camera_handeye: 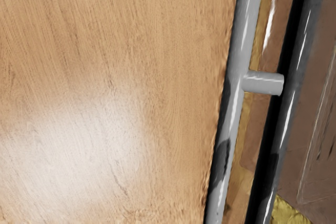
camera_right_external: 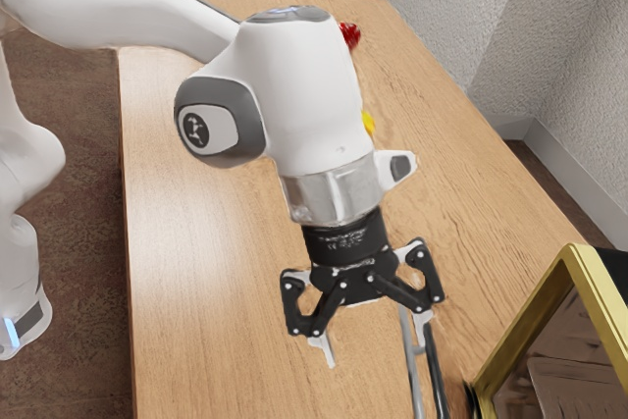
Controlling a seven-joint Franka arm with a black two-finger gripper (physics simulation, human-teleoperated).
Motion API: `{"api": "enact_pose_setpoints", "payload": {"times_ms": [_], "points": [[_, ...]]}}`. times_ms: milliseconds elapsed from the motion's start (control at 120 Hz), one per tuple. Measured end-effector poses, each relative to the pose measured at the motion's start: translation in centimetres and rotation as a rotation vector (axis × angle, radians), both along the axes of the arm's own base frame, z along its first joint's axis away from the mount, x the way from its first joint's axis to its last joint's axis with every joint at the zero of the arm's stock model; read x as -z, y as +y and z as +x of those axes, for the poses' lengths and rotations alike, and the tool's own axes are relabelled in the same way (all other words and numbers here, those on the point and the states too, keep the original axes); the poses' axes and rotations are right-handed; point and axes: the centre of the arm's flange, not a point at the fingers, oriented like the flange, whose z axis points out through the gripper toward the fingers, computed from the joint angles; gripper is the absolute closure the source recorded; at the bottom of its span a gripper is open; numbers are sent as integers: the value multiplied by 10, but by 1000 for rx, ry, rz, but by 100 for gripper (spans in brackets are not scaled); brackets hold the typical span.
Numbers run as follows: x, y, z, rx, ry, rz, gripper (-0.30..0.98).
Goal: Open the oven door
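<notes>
My gripper (camera_right_external: 376,344) points down over the table in the exterior view, open, with its two fingers wide apart and nothing between them. The oven (camera_right_external: 539,318) has a gold frame and a see-through panel, at the exterior view's lower right. A grey handle bar (camera_right_external: 411,378) runs close by the finger on the exterior view's right; whether they touch, I cannot tell. In the wrist view the long handle bar (camera_handeye: 236,90) has a short post (camera_handeye: 264,83) reaching toward a dark, shiny rod (camera_handeye: 286,124). How far the door stands from the oven body is unclear.
The wooden table (camera_right_external: 196,272) extends under and behind the arm. A red object (camera_right_external: 350,36) and a yellow one (camera_right_external: 368,124) sit partly behind the arm. Pale walls (camera_right_external: 549,36) stand beyond the table's far edge.
</notes>
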Motion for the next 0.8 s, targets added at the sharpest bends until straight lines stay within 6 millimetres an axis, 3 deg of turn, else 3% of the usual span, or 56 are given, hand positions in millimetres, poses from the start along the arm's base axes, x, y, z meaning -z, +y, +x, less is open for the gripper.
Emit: {"api": "enact_pose_setpoints", "payload": {"times_ms": [75, 108, 233, 275, 317, 342, 408, 475, 525, 592, 683, 800], "points": [[-19, -30, -58, 51, -9, -40, 0], [-28, -39, -75, 60, -12, -58, 0], [-42, -51, -90, 27, 0, -95, 0], [-65, -40, -74, -18, -10, -107, 0], [-84, -12, -37, -104, -15, -96, 0], [-92, 17, -6, -180, -10, -86, 0], [-99, 135, 95, -458, 31, -58, 0], [-97, 239, 140, -671, 100, -10, 0], [-94, 304, 148, -800, 169, 27, 0], [-78, 356, 141, -909, 278, 80, 0], [-49, 375, 124, -958, 404, 154, 0], [-13, 396, 118, -1014, 535, 219, 0]]}}
